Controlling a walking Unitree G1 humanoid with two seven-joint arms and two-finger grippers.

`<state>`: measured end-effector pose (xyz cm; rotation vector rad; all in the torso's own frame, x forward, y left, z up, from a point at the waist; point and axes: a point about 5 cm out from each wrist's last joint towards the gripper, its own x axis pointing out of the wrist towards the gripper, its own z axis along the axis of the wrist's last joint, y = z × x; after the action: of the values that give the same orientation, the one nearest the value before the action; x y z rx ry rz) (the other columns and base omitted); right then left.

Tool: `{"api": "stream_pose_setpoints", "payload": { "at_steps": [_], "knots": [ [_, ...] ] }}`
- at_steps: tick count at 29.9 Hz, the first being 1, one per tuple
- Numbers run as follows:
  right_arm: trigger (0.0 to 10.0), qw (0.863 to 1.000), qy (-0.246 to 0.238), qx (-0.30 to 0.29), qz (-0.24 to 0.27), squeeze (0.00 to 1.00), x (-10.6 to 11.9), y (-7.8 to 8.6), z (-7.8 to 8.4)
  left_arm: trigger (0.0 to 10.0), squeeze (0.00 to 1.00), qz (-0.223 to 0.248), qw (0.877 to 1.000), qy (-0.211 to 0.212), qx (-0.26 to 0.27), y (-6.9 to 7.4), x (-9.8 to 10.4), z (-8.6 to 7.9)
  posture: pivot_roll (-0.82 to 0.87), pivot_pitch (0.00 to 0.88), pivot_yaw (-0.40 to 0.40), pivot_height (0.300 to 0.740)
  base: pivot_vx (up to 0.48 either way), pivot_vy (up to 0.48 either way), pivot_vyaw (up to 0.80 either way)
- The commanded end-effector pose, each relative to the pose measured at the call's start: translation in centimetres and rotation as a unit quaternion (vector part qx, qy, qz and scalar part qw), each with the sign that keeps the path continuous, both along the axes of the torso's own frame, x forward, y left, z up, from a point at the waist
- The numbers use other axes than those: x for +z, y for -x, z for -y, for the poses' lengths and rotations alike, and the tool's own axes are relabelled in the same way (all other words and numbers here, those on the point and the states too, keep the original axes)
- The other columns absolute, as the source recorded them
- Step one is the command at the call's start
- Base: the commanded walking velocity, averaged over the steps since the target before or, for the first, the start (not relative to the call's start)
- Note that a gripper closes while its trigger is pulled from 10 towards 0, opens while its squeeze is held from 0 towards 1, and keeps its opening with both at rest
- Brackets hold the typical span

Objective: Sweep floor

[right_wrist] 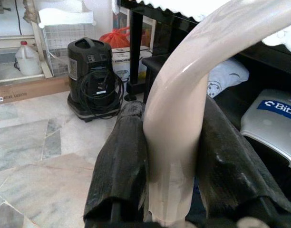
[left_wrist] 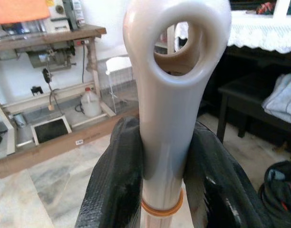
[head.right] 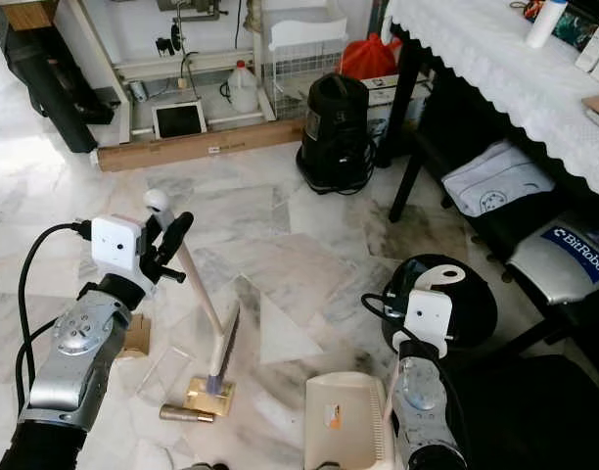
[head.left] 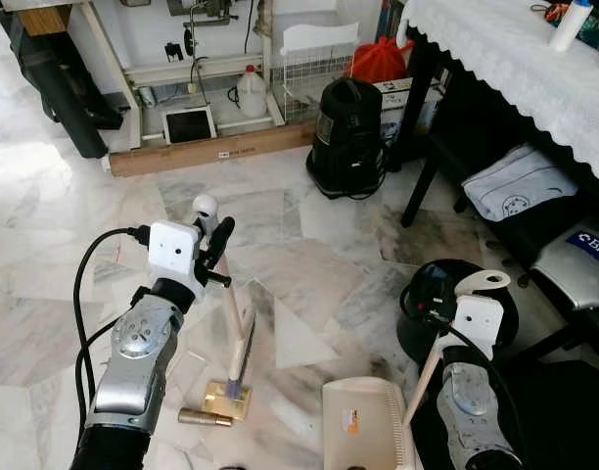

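Pinching the broom (head.left: 231, 328) handle between its fingers, the left gripper (head.left: 213, 247) slants its bristles onto the marble floor (head.left: 309, 264); the right gripper (right_wrist: 171, 156) clamps the dustpan (head.left: 363, 421) handle, pan flat nearby to catch debris.

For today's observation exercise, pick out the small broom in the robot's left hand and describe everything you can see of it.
The broom has a long, smooth cream handle, plastic by the look, ending in a rounded loop with a hole at the top and an orange ring lower down. It leans, head down, on the marble floor, its thin brush resting against a gold-coloured scrap. The left hand is shut on the handle just below the loop, one black finger on each side.
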<state>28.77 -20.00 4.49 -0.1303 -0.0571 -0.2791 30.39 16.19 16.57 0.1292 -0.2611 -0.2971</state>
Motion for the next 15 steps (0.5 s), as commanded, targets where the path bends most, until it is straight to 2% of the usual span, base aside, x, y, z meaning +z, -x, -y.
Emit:
{"api": "stream_pose_setpoints", "payload": {
  "at_steps": [1,7,15],
  "knots": [
    [10.0,1.0,0.007,0.009,-0.017,0.0,-0.9,0.6,-0.3,10.0,0.0,-0.007,1.0,-0.012,-0.003,0.0,0.2,-0.1,0.15,0.166,-0.012,0.74,0.0,0.0,0.0],
    [10.0,0.999,0.009,0.016,-0.046,0.0,-2.7,2.2,-0.9,10.0,0.0,-0.038,0.999,-0.019,-0.007,-0.1,-0.6,-0.2,0.15,0.168,-0.007,0.74,0.0,0.0,0.0],
    [10.0,0.998,0.006,0.02,-0.057,0.0,-3.4,2.8,-1.5,10.0,0.0,-0.088,0.995,-0.04,-0.03,0.1,-2.2,0.2,0.14,0.164,-0.009,0.74,0.0,0.0,0.0]
  ]
}}
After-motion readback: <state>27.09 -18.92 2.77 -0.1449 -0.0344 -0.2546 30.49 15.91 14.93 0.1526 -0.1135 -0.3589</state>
